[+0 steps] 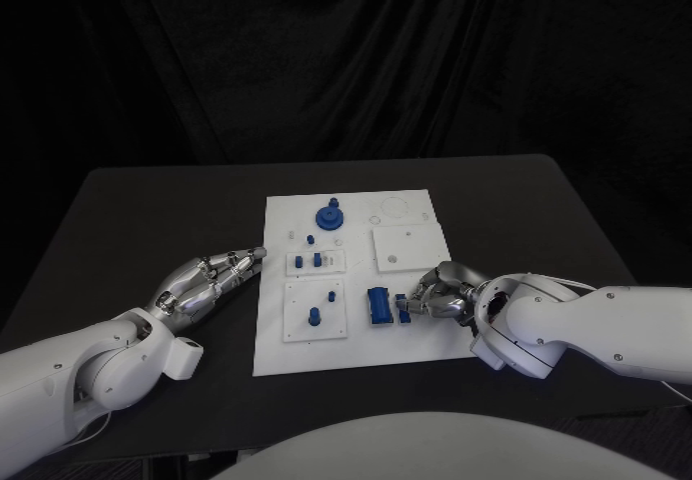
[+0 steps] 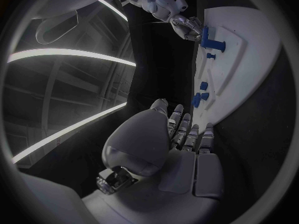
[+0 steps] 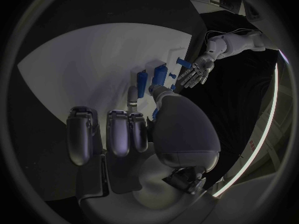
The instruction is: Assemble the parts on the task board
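The white task board point(image 1: 408, 330) lies mid-table. It carries a round blue part point(image 1: 330, 215) at the far end, small blue pegs point(image 1: 300, 261) on a raised tile, and more pegs point(image 1: 313, 317) on the nearer tile. A long blue block point(image 1: 378, 305) lies near the board's right side. My right hand point(image 1: 440, 293) is beside it, thumb and one finger pinching a small blue part point(image 3: 152, 90) point(image 1: 404, 313) while the other fingers stay curled. My left hand point(image 1: 216, 278) lies stretched flat at the board's left edge, holding nothing; its fingers point(image 2: 187, 132) point at the pegs point(image 2: 199, 98).
One raised white tile sits on the board's right half, with a ring outline point(image 1: 392, 209) at its far corner. Black table point(image 1: 159, 220) surrounds the board, with a dark curtain behind.
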Tool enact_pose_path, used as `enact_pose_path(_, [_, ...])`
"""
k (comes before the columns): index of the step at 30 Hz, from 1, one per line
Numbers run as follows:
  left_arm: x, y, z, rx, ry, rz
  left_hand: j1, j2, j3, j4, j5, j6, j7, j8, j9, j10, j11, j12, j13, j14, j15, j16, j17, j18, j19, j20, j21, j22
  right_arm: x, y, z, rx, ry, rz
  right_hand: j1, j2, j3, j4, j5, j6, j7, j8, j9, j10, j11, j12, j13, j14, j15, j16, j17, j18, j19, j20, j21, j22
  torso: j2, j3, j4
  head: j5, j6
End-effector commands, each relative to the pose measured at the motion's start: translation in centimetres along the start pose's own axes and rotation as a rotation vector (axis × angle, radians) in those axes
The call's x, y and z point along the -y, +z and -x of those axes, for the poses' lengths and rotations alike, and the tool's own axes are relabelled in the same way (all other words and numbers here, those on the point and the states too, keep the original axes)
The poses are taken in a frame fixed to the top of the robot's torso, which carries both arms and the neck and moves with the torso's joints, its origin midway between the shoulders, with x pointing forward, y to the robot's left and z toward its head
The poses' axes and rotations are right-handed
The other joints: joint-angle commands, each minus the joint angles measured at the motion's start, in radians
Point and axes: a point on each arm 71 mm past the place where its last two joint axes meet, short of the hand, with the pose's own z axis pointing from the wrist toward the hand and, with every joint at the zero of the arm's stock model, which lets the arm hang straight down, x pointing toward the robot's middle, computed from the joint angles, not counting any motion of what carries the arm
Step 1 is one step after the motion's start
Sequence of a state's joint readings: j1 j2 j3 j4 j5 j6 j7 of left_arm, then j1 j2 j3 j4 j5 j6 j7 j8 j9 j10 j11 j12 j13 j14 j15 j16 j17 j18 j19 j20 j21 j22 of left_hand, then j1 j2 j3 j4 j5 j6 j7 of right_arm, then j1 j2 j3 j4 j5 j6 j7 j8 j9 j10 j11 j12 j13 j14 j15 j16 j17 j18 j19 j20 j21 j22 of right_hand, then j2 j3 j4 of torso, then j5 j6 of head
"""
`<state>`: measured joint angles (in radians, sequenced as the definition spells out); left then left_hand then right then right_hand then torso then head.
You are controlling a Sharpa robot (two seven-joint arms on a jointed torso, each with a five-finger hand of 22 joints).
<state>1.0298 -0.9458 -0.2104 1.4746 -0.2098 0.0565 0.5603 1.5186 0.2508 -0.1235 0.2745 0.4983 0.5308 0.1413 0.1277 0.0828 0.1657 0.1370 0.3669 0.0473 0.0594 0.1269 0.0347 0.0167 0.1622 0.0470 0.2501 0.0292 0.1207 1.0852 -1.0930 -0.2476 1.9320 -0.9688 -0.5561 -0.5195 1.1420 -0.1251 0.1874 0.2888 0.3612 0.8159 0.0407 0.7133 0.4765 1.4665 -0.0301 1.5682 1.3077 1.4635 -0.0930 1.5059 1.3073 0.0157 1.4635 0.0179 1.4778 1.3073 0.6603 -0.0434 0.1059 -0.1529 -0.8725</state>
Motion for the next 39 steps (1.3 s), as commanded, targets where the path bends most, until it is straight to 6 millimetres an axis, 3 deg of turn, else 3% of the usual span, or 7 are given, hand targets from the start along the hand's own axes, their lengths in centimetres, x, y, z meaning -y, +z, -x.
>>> enact_pose_path(1, [-0.2,0.0,-0.3,-0.014,-0.015,0.003,0.009,0.001,0.006,-0.002,0.005,-0.007,0.000,0.000,-0.001,-0.001,0.000,-0.005,0.000,-0.001,0.000,0.002,0.000,0.020,0.006,0.000,0.002,-0.001,0.1,0.0,-0.1,0.000,-0.012,-0.010,-0.051,0.001,-0.042,0.002,-0.096,0.003,0.007,-0.011,0.004,0.104,0.005,0.003,0.263,0.069,0.006,-0.005,0.049,0.012,0.059,0.006,-0.007,0.226,-0.001,0.0002,-0.0006,0.001,0.000])
enact_pose_path(13, [-0.3,-0.1,-0.3,-0.015,-0.016,0.008,0.008,0.001,0.006,-0.001,0.004,-0.008,0.001,-0.001,-0.002,-0.001,0.000,-0.006,0.000,0.000,0.001,0.002,0.000,0.020,0.006,0.000,0.002,-0.001,0.2,-0.1,0.3,0.036,0.007,0.026,-0.148,0.047,-0.179,0.005,-0.194,0.007,0.004,-0.027,0.027,0.104,0.003,0.003,0.263,0.071,0.004,-0.004,0.052,0.012,0.060,0.005,-0.008,0.227,0.000,-0.0002,0.0006,0.004,0.000])
enact_pose_path(20, [-0.3,-0.1,-0.3,-0.013,-0.016,0.002,0.008,0.001,0.007,0.000,0.004,-0.007,0.001,-0.001,-0.002,-0.001,0.001,-0.005,0.000,0.000,0.001,0.003,0.001,0.020,0.006,0.000,0.002,0.000,0.1,-0.5,1.3,0.115,-0.005,0.126,-0.073,0.080,-0.183,-0.001,-0.059,0.012,0.000,-0.023,0.048,0.104,-0.001,0.003,0.263,0.074,0.001,0.001,0.066,0.010,0.064,0.002,0.000,0.230,0.001,-0.0001,0.0008,0.005,0.000])
enact_pose_path(29, [0.4,-0.5,-0.5,0.014,-0.003,-0.060,0.014,-0.007,0.011,-0.004,0.017,0.003,-0.001,0.003,0.000,0.003,-0.004,0.000,0.001,-0.003,-0.004,0.001,0.000,0.021,0.008,-0.007,0.003,0.001,-0.2,-1.9,4.1,0.317,0.040,0.360,-0.025,0.087,-0.190,0.004,-0.017,0.027,-0.005,-0.011,0.064,0.104,-0.005,0.003,0.263,0.061,-0.002,-0.020,0.009,0.019,0.047,0.000,-0.035,0.217,0.000,-0.0002,0.0005,0.017,0.000])
enact_pose_path(34, [1.5,-1.2,-1.4,0.024,-0.001,-0.122,0.014,-0.023,0.011,0.000,0.028,0.013,-0.010,0.007,0.001,0.014,-0.015,0.010,0.002,-0.005,-0.018,0.000,-0.001,0.020,0.012,-0.027,0.005,0.005,-0.3,-2.2,7.4,0.401,0.158,0.470,-0.006,0.145,-0.209,0.003,0.082,0.039,0.028,-0.099,-0.005,-0.258,0.027,-0.470,-0.215,-0.225,0.039,-0.570,-0.784,0.161,-0.342,0.037,-0.837,-0.122,-0.002,-0.0007,0.0000,0.023,0.000])
enact_pose_path(37, [2.4,-1.2,-1.5,0.030,-0.006,-0.151,0.000,-0.026,0.003,0.015,0.020,0.012,-0.014,0.005,-0.001,0.010,-0.024,0.001,0.000,-0.008,-0.025,-0.001,-0.001,0.019,0.014,-0.037,0.007,0.006,-0.5,-1.8,8.7,0.404,0.239,0.509,-0.018,0.180,-0.240,-0.012,0.096,0.029,0.074,-0.163,-0.071,-0.485,0.090,-0.860,-0.552,-0.349,0.100,-0.824,-0.899,0.152,-0.441,0.104,-1.071,-0.288,-0.008,-0.0002,-0.0015,0.022,0.000])
enact_pose_path(39, [3.1,-1.1,-1.5,0.039,-0.020,-0.171,-0.026,-0.021,-0.012,0.019,0.005,0.013,-0.017,0.003,-0.002,0.008,-0.029,-0.007,0.000,-0.013,-0.031,-0.004,-0.003,0.016,0.015,-0.046,0.007,0.004,-0.7,-1.5,9.1,0.381,0.297,0.539,-0.073,0.202,-0.290,-0.009,0.063,-0.012,0.128,-0.223,-0.124,-0.623,0.161,-1.024,-0.687,-0.501,0.181,-1.002,-0.989,0.141,-0.534,0.159,-1.223,-0.409,-0.016,0.0008,-0.0012,0.018,0.000])
